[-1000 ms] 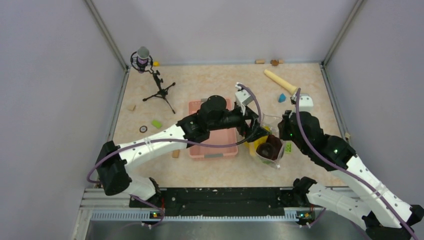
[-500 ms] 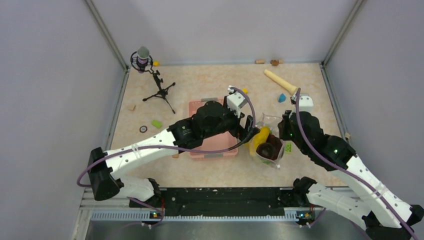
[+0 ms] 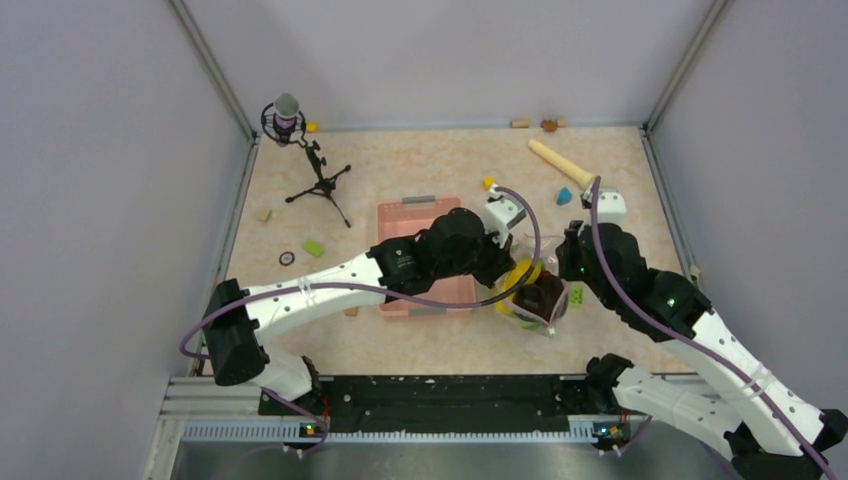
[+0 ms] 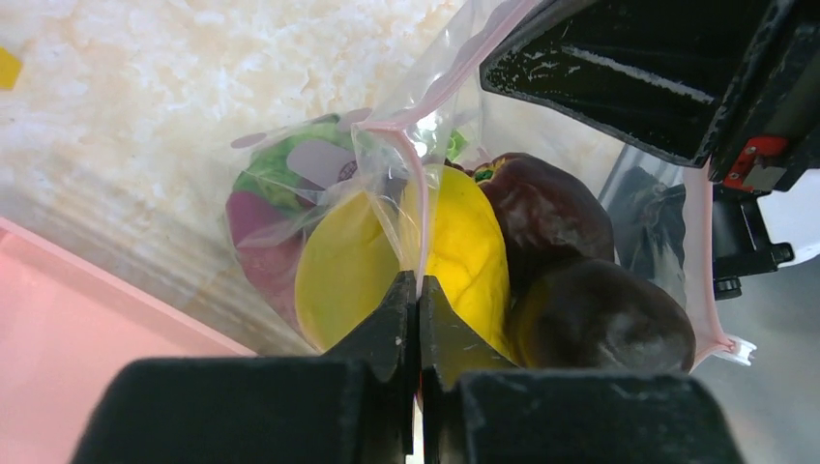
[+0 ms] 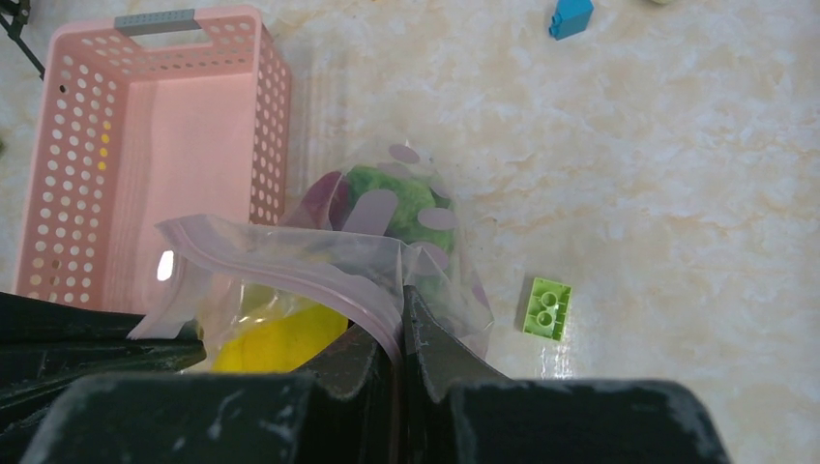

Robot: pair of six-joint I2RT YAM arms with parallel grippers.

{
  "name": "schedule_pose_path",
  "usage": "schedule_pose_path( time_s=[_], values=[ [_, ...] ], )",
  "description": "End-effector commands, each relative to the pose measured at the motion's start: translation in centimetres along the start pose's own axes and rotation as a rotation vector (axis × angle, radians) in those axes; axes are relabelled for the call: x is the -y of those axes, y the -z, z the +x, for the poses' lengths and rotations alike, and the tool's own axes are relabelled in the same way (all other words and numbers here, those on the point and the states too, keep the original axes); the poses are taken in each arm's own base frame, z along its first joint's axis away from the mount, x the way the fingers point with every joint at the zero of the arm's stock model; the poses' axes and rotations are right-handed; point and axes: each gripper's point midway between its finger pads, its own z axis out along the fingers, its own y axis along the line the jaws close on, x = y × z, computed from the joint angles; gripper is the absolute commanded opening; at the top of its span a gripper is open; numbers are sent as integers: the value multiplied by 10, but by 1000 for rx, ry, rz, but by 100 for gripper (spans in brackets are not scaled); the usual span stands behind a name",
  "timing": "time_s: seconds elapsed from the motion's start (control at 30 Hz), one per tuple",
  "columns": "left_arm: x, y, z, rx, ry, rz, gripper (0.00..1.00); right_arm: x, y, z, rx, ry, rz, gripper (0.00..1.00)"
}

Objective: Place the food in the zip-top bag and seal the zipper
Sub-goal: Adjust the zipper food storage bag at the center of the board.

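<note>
The zip-top bag (image 3: 537, 297) hung open just right of the pink basket (image 5: 272, 126), holding the yellow fruit (image 4: 464, 242), dark purple-brown pieces (image 4: 566, 217) and lettuce head (image 5: 387, 198). Loading looked done, so sealing was the step in hand: the zipper (image 4: 418, 184) halves needed bringing together and pressing shut. The left gripper (image 4: 418, 290) and right gripper (image 5: 400, 324) each pinched one rim, jaws closed on plastic, arms reaching in from opposite sides.

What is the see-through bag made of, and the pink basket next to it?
The bag looks like thin, soft plastic: clear, shiny and wrinkled, with the yellow fruit showing through. The pink basket looks like hard, smooth plastic, probably moulded, with neat rows of round holes in its walls.
</note>
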Motion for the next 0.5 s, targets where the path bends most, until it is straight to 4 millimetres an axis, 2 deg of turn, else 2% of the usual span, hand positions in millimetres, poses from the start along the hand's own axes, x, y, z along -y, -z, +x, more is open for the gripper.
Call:
schedule_pose_path(
  time_s=[0.0, 0.1, 0.27, 0.4, 0.47],
  values=[
    [8, 18, -50, 119, -12, -11, 0, -1, 6, -17, 38, -15, 2, 5],
    [18, 28, -76, 164, -50, 20, 0, -9, 21, -31, 43, -54, -52, 4],
    [42, 29, -102, 154, -125, 126, 0, -42, 53, -56, 57, -105, -264, 4],
    [65, 25, -110, 105, -177, 251, 0, -70, 67, -56, 27, -122, -427, 5],
    [70, 23, -109, 91, -194, 302, 0, -87, 74, -50, -5, -111, -532, 15]
  ],
)
